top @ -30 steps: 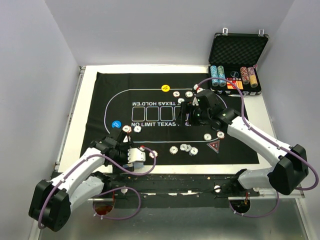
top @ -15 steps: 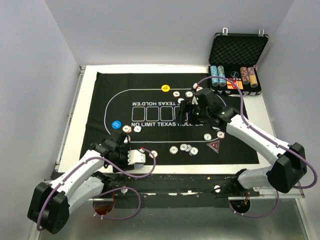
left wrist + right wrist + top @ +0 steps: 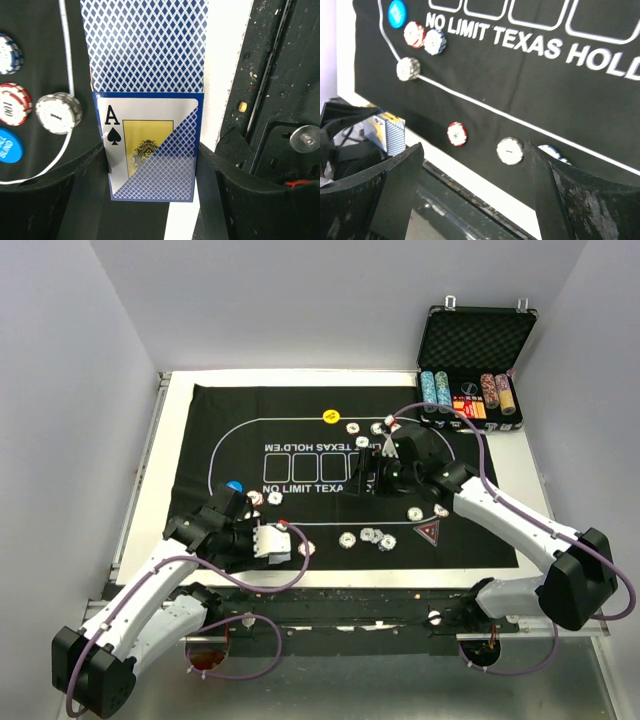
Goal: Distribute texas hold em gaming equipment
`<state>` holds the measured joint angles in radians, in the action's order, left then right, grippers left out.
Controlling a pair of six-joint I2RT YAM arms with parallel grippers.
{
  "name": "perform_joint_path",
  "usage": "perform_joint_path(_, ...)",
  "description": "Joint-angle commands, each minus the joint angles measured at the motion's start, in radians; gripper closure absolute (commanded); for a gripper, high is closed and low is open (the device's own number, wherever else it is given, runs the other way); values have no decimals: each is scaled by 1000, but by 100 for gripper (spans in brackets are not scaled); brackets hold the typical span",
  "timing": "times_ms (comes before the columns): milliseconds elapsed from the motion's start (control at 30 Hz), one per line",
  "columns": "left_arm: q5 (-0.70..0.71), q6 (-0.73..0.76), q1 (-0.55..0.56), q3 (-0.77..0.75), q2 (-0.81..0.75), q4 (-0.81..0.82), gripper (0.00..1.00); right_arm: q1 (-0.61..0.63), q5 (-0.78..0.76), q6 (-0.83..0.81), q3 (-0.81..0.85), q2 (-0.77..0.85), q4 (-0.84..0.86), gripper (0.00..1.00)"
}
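The left claw is clamped on a blue-backed pack of playing cards, one finger on each long side. The ace of spades panel faces the wrist camera, and the pack hangs just over the near edge of the black felt mat, toward its left end.

Judging by the layout, the job is well under way. Small groups of striped poker chips lie dotted along the white oval on the mat. The yellow button lies at the mat's far side and the blue button at its left. The dark red triangular marker lies near the mat's right near corner. No card is seen lying on the mat, and the printed card boxes that show are bare, so dealing looks like the main step left. Chip stacks stand in the metal case beyond the mat's far right corner.

The left arm is folded, with its elbow out past the mat's left near corner and its wrist turned along the near edge. The right arm stretches from the mat's right near corner to its middle. There the right claw hangs over the lettering with its fingers spread wide and nothing between them.
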<state>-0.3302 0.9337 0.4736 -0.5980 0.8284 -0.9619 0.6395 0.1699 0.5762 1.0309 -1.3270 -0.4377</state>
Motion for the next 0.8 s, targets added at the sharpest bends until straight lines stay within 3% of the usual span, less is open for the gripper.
perform_joint_path(0,-61,-4,3,-121,14,-109,52,-3,219,117,-87,40,166,10)
perform_joint_path(167,-70,-4,3,-235,78,-172,53,6,359,267,-215,55,411,8)
perform_joint_path(567,-64,-15,2,-578,274,-297,57,167,352,416,-190,-35,657,5)
perform_joint_path(767,-60,-30,11,-663,314,-317,57,206,342,505,-206,-87,795,5)
